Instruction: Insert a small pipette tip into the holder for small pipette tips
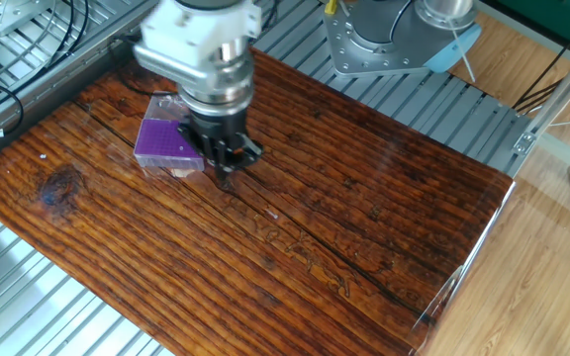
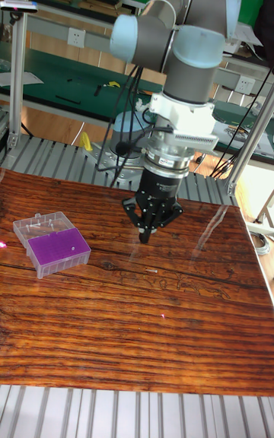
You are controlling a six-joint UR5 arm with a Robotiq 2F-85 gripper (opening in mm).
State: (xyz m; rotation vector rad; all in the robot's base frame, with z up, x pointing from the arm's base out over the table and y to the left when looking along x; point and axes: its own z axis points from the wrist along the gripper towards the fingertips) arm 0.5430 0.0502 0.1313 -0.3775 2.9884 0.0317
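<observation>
The holder for small pipette tips is a clear box with a purple top plate, and its clear lid lies open behind it. It stands on the wooden table toward the left. My gripper hangs just right of the holder and apart from it, pointing straight down well above the wood. In the tall fixed view the gripper has its fingertips drawn together, and I see nothing between them. A tiny pale sliver lies on the wood below the gripper; it may be a small pipette tip.
The dark wooden table sits on a grooved metal frame. My own arm's grey base stands at the far edge. Cables lie at the left. Shelving and posts rise behind the table.
</observation>
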